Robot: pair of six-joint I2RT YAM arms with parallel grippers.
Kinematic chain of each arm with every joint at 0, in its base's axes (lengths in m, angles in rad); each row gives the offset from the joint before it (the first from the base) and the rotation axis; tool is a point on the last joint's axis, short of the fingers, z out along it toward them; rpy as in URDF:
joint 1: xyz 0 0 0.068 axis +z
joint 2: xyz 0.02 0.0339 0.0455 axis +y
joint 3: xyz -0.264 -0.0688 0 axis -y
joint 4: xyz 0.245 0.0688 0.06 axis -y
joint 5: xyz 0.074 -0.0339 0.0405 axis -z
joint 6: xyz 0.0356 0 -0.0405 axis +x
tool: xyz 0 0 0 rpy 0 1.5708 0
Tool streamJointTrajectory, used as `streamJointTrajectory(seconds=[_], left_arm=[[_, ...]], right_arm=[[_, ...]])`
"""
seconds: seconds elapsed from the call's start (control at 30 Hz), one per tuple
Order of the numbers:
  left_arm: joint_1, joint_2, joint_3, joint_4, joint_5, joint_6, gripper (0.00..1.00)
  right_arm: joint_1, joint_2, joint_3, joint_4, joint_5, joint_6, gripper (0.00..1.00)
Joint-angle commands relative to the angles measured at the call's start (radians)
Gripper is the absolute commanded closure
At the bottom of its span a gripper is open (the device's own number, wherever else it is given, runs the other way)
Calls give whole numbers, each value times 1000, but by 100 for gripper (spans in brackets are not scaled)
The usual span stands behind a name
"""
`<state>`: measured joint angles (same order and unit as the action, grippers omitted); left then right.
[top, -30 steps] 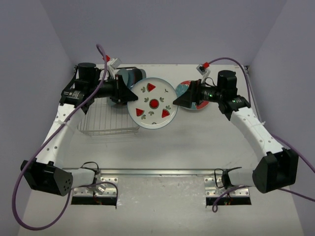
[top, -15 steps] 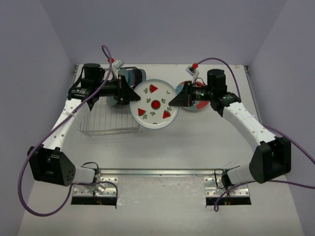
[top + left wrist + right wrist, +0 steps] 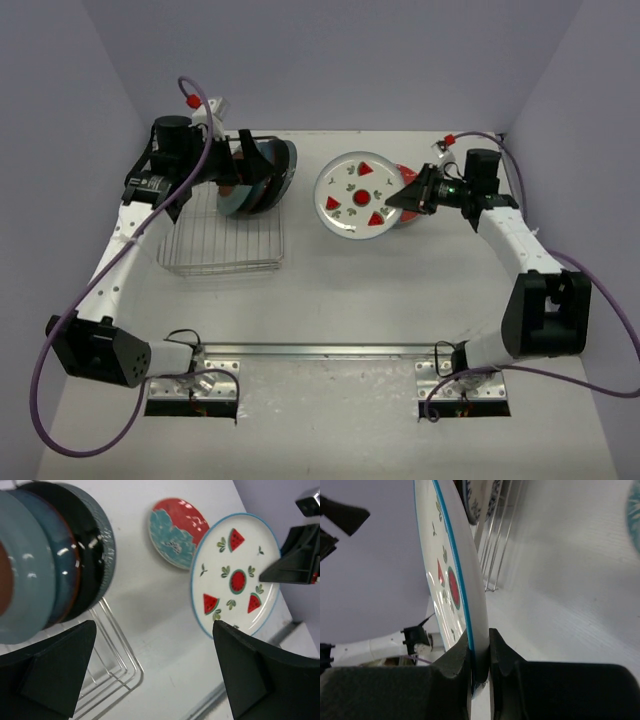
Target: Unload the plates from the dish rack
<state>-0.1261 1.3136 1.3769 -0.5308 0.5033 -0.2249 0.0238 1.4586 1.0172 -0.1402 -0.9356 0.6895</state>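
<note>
The silver wire dish rack (image 3: pixel 222 238) stands at the left. At least four plates stand on edge at its far end (image 3: pixel 262 172): a grey-blue one (image 3: pixel 30 575) and a dark teal one (image 3: pixel 92 550) show in the left wrist view. My left gripper (image 3: pixel 245 160) is open and empty beside them (image 3: pixel 155 672). My right gripper (image 3: pixel 412 192) is shut on the rim of the white plate with red shapes (image 3: pixel 355 195) and holds it tilted above the table (image 3: pixel 479 652). The red-and-teal plate (image 3: pixel 175 530) lies flat on the table, partly under the white one.
The rack's near part (image 3: pixel 112 655) holds no plates. In the right wrist view the rack's bars (image 3: pixel 496 545) and a dark patterned plate (image 3: pixel 479 500) show beyond the held plate. Grey walls close off the back and sides.
</note>
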Motion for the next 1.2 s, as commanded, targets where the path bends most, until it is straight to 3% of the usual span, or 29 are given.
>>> streamJointTrajectory(seconds=[0.0, 0.2, 0.6, 1.17], left_arm=[[9, -109, 60, 34, -302, 43, 0], [9, -123, 54, 19, -350, 54, 0], [9, -155, -1, 26, -407, 73, 0], [9, -140, -13, 35, -398, 69, 0]], right_arm=[[-140, 19, 54, 69, -61, 69, 100], [-225, 229, 196, 12, 0, 38, 100], [-229, 531, 426, -27, 29, 13, 100], [-218, 707, 511, -121, 78, -65, 100]])
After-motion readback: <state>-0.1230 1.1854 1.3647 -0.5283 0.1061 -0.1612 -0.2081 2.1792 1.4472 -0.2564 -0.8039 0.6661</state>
